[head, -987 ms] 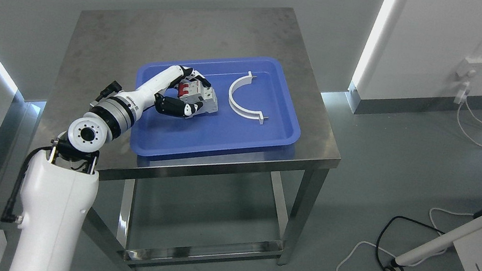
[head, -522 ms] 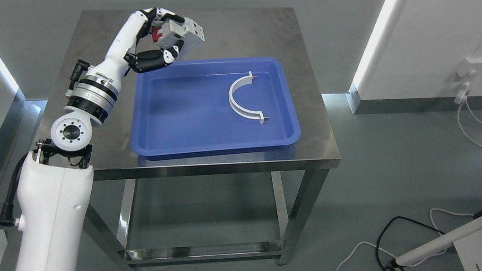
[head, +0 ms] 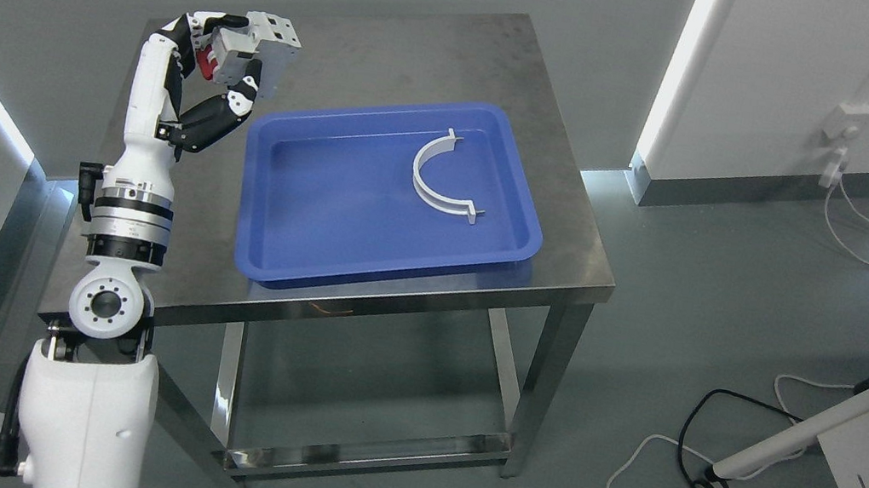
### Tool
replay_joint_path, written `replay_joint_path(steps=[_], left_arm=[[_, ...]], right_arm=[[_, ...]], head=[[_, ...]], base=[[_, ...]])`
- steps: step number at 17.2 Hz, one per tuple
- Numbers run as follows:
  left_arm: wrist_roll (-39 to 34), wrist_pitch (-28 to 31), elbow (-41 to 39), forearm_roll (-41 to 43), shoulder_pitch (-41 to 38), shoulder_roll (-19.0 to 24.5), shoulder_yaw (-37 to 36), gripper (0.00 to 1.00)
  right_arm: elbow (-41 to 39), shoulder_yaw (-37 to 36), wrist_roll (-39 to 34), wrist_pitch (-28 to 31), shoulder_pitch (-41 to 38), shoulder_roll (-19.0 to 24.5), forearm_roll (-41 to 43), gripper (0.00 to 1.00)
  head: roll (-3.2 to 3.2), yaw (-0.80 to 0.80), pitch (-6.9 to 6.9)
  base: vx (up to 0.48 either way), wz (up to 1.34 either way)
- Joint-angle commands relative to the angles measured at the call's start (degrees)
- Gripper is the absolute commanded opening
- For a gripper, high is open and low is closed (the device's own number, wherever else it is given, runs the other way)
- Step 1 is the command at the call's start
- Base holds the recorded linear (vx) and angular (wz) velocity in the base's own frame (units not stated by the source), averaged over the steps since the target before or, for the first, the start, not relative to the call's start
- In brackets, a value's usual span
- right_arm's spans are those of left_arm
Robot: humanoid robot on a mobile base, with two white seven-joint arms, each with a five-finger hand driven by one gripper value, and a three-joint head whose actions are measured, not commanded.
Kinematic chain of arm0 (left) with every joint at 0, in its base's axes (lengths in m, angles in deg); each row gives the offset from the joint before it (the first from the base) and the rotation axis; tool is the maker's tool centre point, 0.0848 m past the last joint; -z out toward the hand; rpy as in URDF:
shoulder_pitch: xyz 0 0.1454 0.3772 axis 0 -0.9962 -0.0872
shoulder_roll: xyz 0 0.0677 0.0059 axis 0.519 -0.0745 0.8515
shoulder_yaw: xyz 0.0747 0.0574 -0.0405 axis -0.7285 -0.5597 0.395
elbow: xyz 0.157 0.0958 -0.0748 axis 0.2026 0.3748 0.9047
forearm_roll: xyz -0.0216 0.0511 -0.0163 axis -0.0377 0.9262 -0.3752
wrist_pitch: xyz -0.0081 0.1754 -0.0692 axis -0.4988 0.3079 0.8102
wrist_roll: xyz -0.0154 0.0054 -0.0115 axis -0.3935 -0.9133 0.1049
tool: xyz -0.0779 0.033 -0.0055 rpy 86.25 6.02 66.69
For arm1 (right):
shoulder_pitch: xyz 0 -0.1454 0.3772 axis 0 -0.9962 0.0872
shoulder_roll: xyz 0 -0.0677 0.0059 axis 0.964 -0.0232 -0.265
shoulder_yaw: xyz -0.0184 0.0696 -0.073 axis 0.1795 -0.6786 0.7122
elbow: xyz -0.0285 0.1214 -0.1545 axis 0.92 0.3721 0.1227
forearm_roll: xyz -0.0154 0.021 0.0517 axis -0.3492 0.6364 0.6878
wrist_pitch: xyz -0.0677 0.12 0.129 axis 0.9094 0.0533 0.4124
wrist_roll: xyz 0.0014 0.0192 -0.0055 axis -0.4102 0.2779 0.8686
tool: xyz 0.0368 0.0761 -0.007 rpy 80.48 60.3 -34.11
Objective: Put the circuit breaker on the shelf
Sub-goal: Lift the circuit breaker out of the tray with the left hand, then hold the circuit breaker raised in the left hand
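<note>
The circuit breaker, grey-white with a red switch, is held up in the air over the table's back left part. My left hand is shut on it, black fingers curled under it and a thumb over the top. The left arm rises nearly upright from the lower left. The blue tray lies below and to the right of the hand, on the steel table. No shelf shows in this view. My right arm is out of view.
A white curved plastic piece lies in the tray's right half. Cables trail on the floor at the right, beside a white table leg and a white cabinet. A lit wall strip runs along the left.
My left hand has lifted the circuit breaker out of the blue tray and carried it up and to the left. The arm has swung from reaching over the tray to standing nearly upright.
</note>
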State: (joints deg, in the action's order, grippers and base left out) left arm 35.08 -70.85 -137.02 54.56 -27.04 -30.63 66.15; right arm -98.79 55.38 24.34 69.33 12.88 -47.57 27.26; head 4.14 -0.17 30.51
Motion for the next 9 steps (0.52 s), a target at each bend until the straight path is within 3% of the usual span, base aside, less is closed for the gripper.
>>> replay_joint_path(steps=[1, 9], left_arm=[[-0.9, -1.3, -8.4, -1.0, -5.4, 0.1, 1.5, 0.20], [3.2, -8.2, -10.2, -2.1, -15.2, 0.1, 0.5, 0.20]], right_arm=[[0.0, 0.0, 0.0, 0.0, 0.0, -1.0, 0.0, 1.00], [0.0, 0.0, 0.0, 0.0, 0.0, -1.0, 0.0, 1.00]], head=[[0.00, 0.00, 0.00], [0.00, 0.00, 0.00]], base=[[0.000, 0.00], [0.000, 0.00]])
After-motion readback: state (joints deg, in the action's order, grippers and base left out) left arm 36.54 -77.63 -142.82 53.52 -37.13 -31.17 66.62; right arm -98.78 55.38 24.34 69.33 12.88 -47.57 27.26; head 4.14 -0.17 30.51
